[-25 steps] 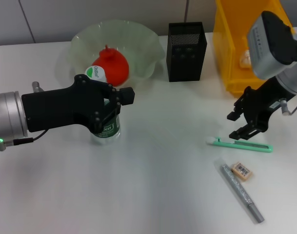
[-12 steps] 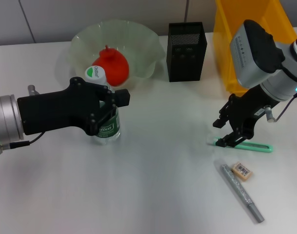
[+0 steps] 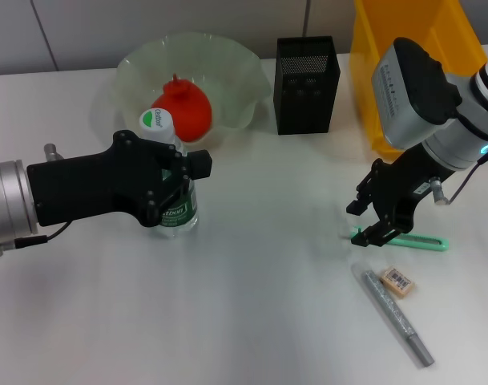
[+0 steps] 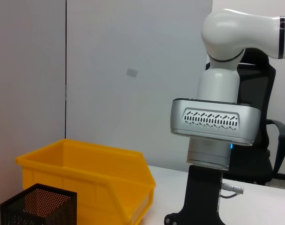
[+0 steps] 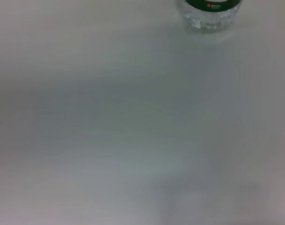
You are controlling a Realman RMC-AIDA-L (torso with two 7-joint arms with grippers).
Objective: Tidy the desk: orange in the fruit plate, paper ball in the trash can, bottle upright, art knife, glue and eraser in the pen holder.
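1. A white tabletop [image 3: 252, 305] is carrying the tidy-up, with a grey wall behind.
2. The left hand [image 3: 179, 180] is closed in front of the bottle [image 3: 170, 172], which is standing upright in front of the plate [image 3: 139, 68].
3. The orange [image 3: 183, 108] is lying in the plate.
4. The right hand [image 3: 370, 223] is hanging with fingers open at the near end of the green knife [image 3: 408, 240].
5. The eraser [image 3: 398, 281] and a grey glue stick [image 3: 396, 317] are lying nearby, well apart from the black holder [image 3: 306, 84] and the yellow can [image 3: 372, 72].

Left tool [image 3: 182, 178] reaching in level from the left, fingers closed, right tool [image 3: 372, 220] lowered, fingers spread
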